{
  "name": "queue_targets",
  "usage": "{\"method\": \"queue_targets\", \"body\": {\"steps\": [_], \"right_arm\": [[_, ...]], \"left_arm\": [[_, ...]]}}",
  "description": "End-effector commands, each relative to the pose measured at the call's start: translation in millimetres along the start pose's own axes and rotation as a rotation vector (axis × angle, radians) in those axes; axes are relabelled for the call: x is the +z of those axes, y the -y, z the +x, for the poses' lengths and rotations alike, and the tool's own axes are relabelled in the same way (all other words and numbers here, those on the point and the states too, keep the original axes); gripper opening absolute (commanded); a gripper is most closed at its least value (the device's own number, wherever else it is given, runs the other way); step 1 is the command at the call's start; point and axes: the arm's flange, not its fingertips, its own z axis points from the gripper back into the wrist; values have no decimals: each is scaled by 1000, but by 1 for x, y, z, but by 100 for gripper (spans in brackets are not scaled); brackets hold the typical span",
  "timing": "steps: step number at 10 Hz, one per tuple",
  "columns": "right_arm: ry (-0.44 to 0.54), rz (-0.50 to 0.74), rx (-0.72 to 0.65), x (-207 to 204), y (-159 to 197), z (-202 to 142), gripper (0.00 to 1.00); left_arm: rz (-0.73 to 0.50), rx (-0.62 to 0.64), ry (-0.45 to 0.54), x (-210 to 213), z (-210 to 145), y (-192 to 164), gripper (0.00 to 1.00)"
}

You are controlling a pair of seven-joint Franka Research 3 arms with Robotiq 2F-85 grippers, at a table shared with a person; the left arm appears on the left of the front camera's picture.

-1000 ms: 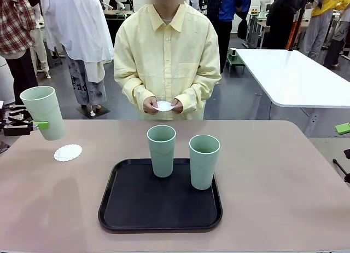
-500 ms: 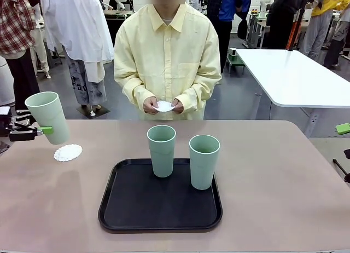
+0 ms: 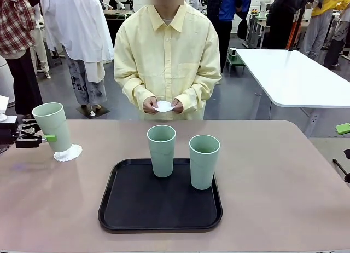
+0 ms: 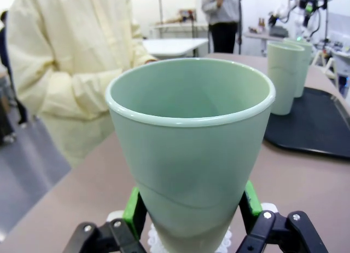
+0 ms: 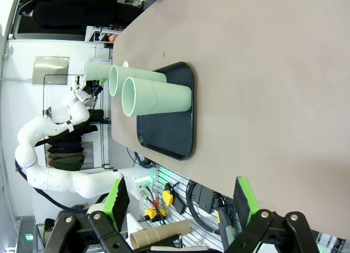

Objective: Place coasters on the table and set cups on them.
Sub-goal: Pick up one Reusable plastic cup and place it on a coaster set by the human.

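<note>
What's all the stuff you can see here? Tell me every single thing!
Big beige-pink table: one; under everything.
Rectangular black tray: one; middle of the table.
Tall pale mint-green plastic cups: three; two standing on the tray, one gripped at the table's left.
Round white lacy paper doilies: two; one on the table beneath the gripped cup, one pinched between two hands at the far side.
Glossy white table: one; behind, right.
Person in a pale yellow shirt: one; far side.
Left gripper: black, green pads; shut on the cup.
Right gripper: black, green pads; open, holding nothing.
</note>
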Motion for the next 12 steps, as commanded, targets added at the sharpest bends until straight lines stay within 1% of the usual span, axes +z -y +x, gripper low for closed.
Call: {"method": "queue_targets", "body": {"steps": [1, 5, 12], "right_arm": [[8, 28, 16, 0, 2, 2, 100], [8, 28, 16, 0, 2, 2, 100], [8, 28, 16, 0, 2, 2, 100]], "left_arm": [[-24, -11, 13, -2, -4, -5, 84], [-48, 25, 10, -10, -17, -8, 84], [-65, 39, -3, -21, -26, -11, 84]]}}
